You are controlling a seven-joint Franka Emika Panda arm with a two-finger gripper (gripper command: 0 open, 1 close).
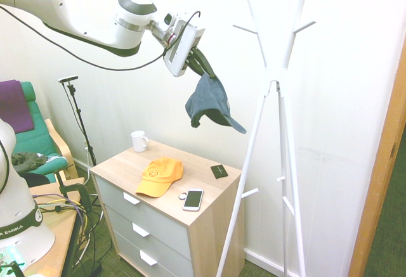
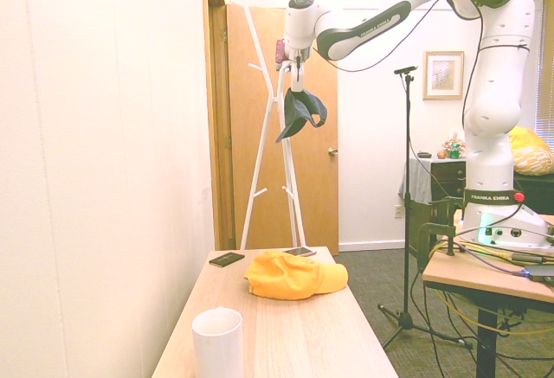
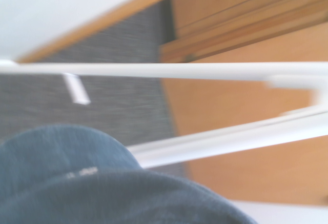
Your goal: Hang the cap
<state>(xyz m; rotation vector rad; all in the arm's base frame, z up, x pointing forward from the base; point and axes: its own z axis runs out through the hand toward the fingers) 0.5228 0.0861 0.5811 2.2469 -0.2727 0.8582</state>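
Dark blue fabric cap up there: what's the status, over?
Gripper shut on dark navy fabric baseball cap, dangling high above the wooden dresser. White coat stand close beside, pegs free. Cap not yet hung. Nothing between them.

Legible markings:

- Robot base (image 2: 490,198): a dark band carries the brand "FRANKA EMIKA" in white capitals.
- Robot forearm (image 2: 368,28): the same brand runs lengthwise, small and only partly readable.
- Same robot base (image 1: 16,229) from another side, near left: the band shows "EMIKA"; the rest is cut off.
- Yellow cap (image 1: 160,176) on the dresser: a smiley-face sign.
- Blue cap (image 3: 102,188): light lettering, too blurred to read.
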